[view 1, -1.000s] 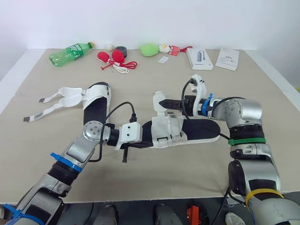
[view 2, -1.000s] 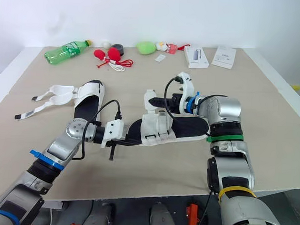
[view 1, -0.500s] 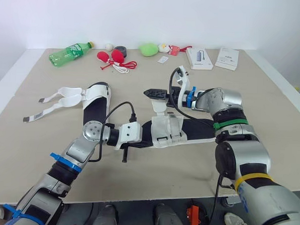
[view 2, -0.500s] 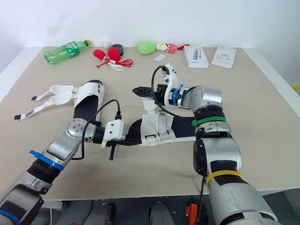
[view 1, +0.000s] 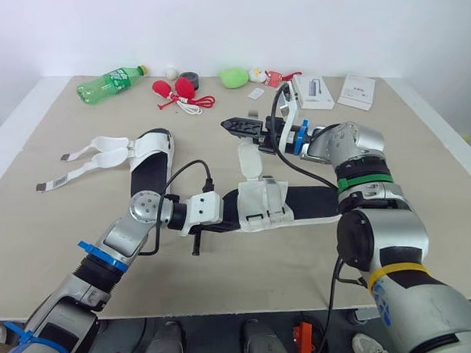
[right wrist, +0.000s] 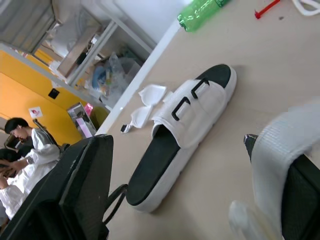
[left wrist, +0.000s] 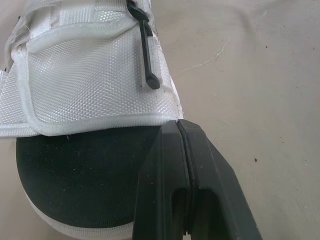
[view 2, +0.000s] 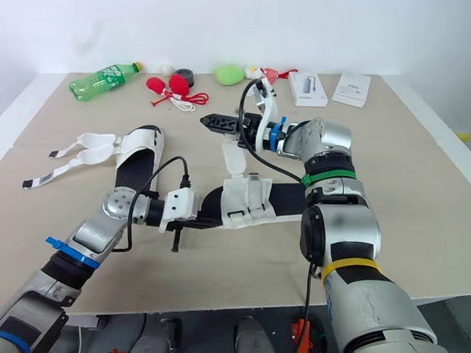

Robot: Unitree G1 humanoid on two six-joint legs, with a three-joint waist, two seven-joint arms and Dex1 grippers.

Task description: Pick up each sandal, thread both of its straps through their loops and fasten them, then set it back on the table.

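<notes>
Mid-table: the white-soled sandal with black footbed (view 1: 312, 203) lies flat on the beige table (view 1: 423, 169). Its white mesh upper (left wrist: 90, 75) is at the end nearest the left arm. A black plastic loop (left wrist: 147, 55) sits on that upper. One white mesh strap (view 1: 248, 157) stands up off the sandal toward the right arm.

Left gripper (left wrist: 180, 127): fingers pressed together with no gap. The tips are at the footbed edge, just below the upper. Can't tell if anything is pinched between them.

Right gripper (view 1: 231, 126): held above the table on the far side of the sandal, fingers spread wide and clamped on nothing. In the right wrist view the raised strap is blurred against one finger (right wrist: 300, 190).

Second white sandal with black footbed (view 1: 146, 161) is flat on the table to the left, well apart from the first. Its two loose white straps (view 1: 88, 158) are splayed outward, unfastened. Its two black loops show in the right wrist view.

Writing: the green plastic bottle (view 1: 110, 83) has a label, but it's too small to read. Same for the print on the white flat box (view 1: 313, 92) and the white booklet (view 1: 357, 92).

Far edge of the table, all well clear of both sandals:
- two red bulb-shaped items with a white cord (view 1: 180, 92)
- a dark tape roll (view 1: 190, 78)
- a green soft lump (view 1: 233, 77)
- a small white card (view 1: 256, 93)
- a red tag (view 1: 280, 77)

Past the table, a person in white (right wrist: 25, 145) is in front of a yellow wall.
</notes>
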